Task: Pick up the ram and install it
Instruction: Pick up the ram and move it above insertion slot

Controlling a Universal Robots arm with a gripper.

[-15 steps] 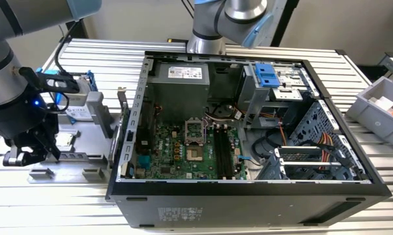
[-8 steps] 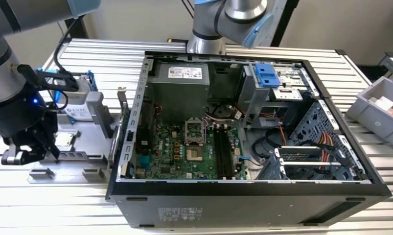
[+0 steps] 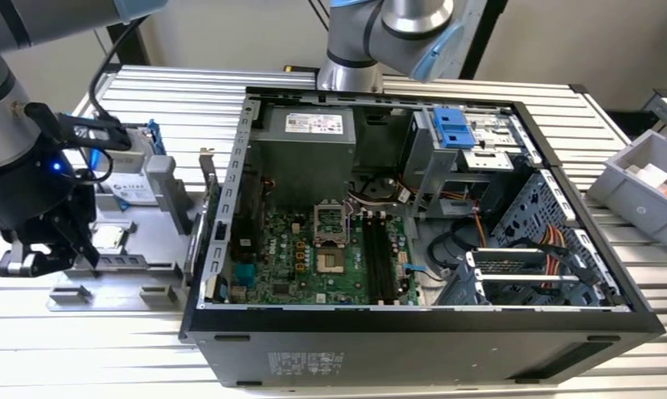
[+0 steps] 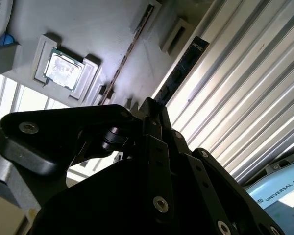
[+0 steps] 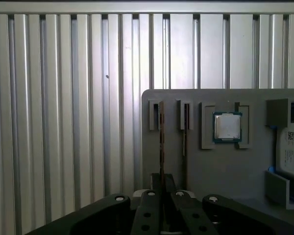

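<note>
The gripper (image 3: 45, 253) sits low over the grey parts fixture (image 3: 156, 270) at the lower left of the exterior view, well apart from the open computer case (image 3: 422, 320). In the first wrist view, the ram (image 5: 161, 132) is held on edge, clear of its fixture slot. Its long axis runs straight away from the jaws, which appear closed on its near end, one on each face. A second stick (image 5: 184, 132) lies parallel just beside it, towards the processor chip (image 5: 228, 126).
</note>
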